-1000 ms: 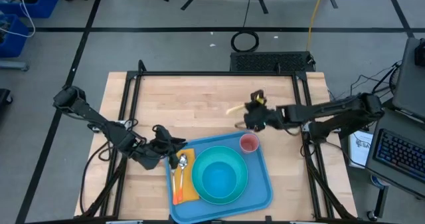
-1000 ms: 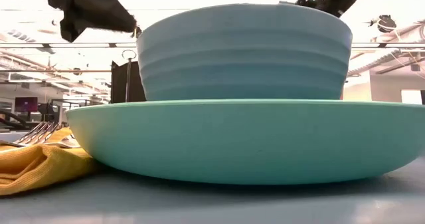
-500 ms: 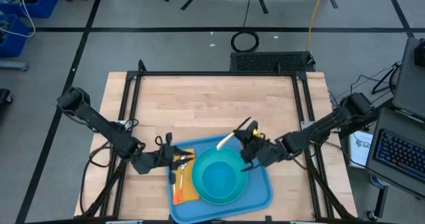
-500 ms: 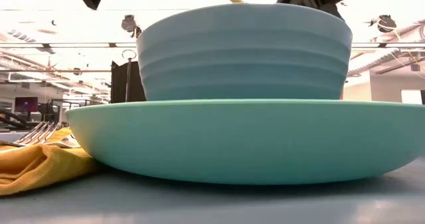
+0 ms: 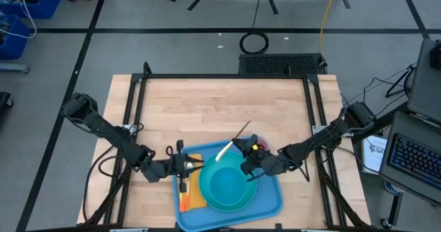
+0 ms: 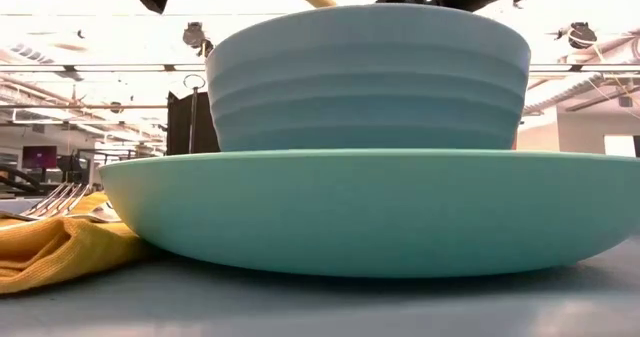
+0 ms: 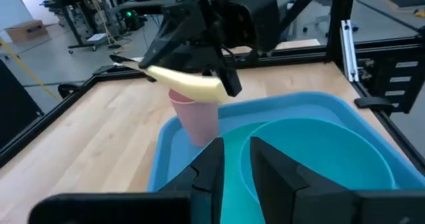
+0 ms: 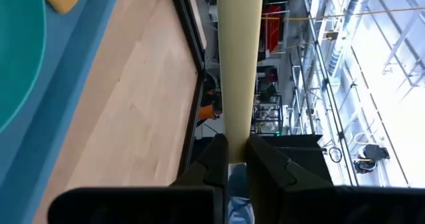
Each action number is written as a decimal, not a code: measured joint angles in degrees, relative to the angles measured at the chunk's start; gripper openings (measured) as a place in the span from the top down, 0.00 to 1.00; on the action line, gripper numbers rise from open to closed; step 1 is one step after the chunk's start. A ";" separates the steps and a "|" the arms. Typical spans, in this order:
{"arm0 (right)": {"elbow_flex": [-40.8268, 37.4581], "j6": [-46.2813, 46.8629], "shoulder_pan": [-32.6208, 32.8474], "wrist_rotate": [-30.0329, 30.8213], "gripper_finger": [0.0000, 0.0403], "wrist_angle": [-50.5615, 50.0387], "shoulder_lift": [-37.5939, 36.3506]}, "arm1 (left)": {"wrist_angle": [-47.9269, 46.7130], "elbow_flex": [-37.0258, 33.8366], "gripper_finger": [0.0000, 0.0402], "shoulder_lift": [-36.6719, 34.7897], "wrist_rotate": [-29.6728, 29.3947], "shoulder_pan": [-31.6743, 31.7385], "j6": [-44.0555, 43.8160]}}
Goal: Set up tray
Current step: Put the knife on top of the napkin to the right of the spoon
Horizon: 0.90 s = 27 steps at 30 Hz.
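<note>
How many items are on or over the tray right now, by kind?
Plate: 1
Bowl: 1
Pink cup: 1
Yellow napkin: 1
Cutlery on the napkin: count unclear
Pale yellow utensil in the right gripper: 1
Total: at least 6

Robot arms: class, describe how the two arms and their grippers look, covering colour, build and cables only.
Both arms are dark, slim and jointed, with rounded black joint housings. Black cables loop near the left arm's base. The left gripper and the right gripper each end in two dark, flat fingers. A small yellow mark sits by the right gripper.
</note>
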 joint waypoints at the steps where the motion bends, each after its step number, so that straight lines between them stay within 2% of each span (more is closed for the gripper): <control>1: -0.02 -0.05 0.00 0.00 0.95 -0.08 0.08 | 0.04 0.00 0.80 0.00 -0.04 0.02 -0.02; 5: -0.02 0.53 0.02 -0.09 0.95 0.02 0.05 | 0.07 0.00 0.76 0.00 -0.36 0.01 -0.02; 10: -0.02 0.89 0.00 -0.28 0.95 0.00 0.05 | 0.24 0.00 0.63 0.00 -4.11 0.22 -1.36; 14: -0.02 1.00 -0.17 -1.82 0.95 0.12 0.05 | 3.00 0.00 0.54 0.00 -4.07 2.06 -2.09; 19: -0.02 2.12 -0.81 -1.81 0.95 0.49 0.05 | 3.72 0.00 0.49 0.74 4.58 6.45 -5.13; 24: -0.02 2.50 -0.81 -1.87 0.95 0.43 0.05 | 4.93 0.00 0.49 1.85 7.73 7.67 -6.37; 27: -0.02 2.73 -0.83 -2.29 0.95 0.04 0.04 | 6.06 -0.12 0.49 2.20 7.59 7.61 -5.78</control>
